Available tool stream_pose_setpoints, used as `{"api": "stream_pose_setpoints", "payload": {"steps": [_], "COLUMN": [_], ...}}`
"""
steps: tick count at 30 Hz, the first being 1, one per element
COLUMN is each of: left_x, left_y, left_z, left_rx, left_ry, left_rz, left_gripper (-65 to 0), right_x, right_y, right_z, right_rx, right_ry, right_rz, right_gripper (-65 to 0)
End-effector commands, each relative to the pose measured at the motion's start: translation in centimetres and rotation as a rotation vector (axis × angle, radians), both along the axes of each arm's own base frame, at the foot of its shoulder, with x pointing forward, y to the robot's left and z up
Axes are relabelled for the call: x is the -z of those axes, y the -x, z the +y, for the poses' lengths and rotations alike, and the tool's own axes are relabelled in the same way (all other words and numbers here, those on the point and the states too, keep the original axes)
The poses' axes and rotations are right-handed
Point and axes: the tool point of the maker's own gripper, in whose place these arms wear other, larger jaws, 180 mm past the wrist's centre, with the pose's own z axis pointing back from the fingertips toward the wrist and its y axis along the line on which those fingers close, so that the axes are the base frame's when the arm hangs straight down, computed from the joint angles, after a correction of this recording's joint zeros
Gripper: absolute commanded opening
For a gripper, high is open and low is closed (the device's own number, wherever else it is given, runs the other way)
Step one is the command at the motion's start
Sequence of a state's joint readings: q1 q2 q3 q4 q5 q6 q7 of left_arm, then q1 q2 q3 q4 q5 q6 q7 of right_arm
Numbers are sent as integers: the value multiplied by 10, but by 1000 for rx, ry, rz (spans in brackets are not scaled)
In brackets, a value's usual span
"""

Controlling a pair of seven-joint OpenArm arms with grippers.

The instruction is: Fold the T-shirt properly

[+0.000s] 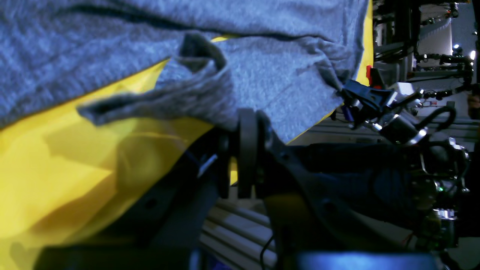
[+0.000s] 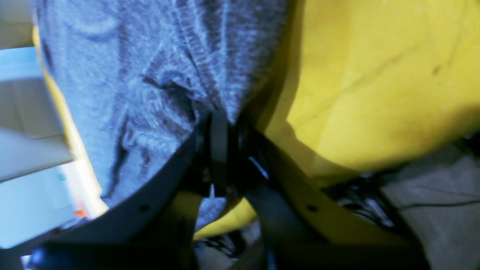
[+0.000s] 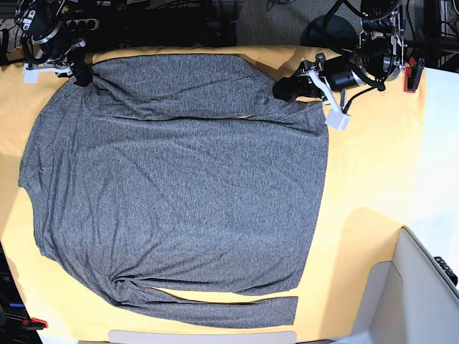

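The heather-grey T-shirt (image 3: 179,186) lies spread flat on the yellow cloth (image 3: 366,172). One long sleeve is folded across its far edge, and the other sleeve (image 3: 215,304) lies along its near edge. My left gripper (image 3: 281,90) is at the far right corner, shut on a bunched fold of sleeve fabric (image 1: 202,97) held well above the cloth; the left wrist view shows the gripper (image 1: 247,120) close up. My right gripper (image 3: 80,73) is at the far left corner, shut on the shirt's edge (image 2: 168,93); the right wrist view shows the gripper (image 2: 221,120) with its jaws together.
A white-grey box corner (image 3: 423,287) stands at the near right. A red clamp (image 3: 412,75) sits at the far right table edge. Dark stands and cables line the back (image 3: 215,18). Another arm's hardware (image 1: 378,101) shows beyond the table edge in the left wrist view.
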State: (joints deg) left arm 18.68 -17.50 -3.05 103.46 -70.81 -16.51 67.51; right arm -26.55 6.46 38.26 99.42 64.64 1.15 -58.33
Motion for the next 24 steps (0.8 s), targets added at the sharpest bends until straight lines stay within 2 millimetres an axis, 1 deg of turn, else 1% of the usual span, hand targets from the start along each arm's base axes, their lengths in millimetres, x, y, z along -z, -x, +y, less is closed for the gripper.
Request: {"api": "stream_pose_setpoints", "payload": {"steps": [1,3,5,8,11,16,19,22,24], "left_x": [-22,-36,-44,-47,-48,-63,-71,-67,-65], "left_y": [-8,-10,-11,-13,-15,-39,-55,-73,-85], "left_z": [-4,-9,-12,-12,-12,-11,-9,-3,1], "left_rx": [17,34,45,46,47,43,37,13,-2], "left_ry": [21,18,17,16,10,7,6,11,18], "left_rz": [-76,-127,-156,-168,-174,-246,-283,-278,-271], "left_gripper": [-647,-647,-647,-647,-647,-647,-647,-647,-647], "right_x": [-9,-20,-32,-51,-67,-88,-90,-87,-83], "right_y": [-2,-8,-16,-31,-49,-80,-95,-109,-123], "right_z": [-7,-5,-3,1,-2,-4,-10,-16,-11], "right_rx": [-5,-21,-37,-57,-74,-68,-52,-31,-43], "right_ry": [44,64,85,111,140,146,166,165,153], "right_rz": [-10,-40,-76,-137,-192,-284,-299,-303,-304], "right_gripper": [-650,-650,-650,-650,-650,-650,-650,-650,-650]}}
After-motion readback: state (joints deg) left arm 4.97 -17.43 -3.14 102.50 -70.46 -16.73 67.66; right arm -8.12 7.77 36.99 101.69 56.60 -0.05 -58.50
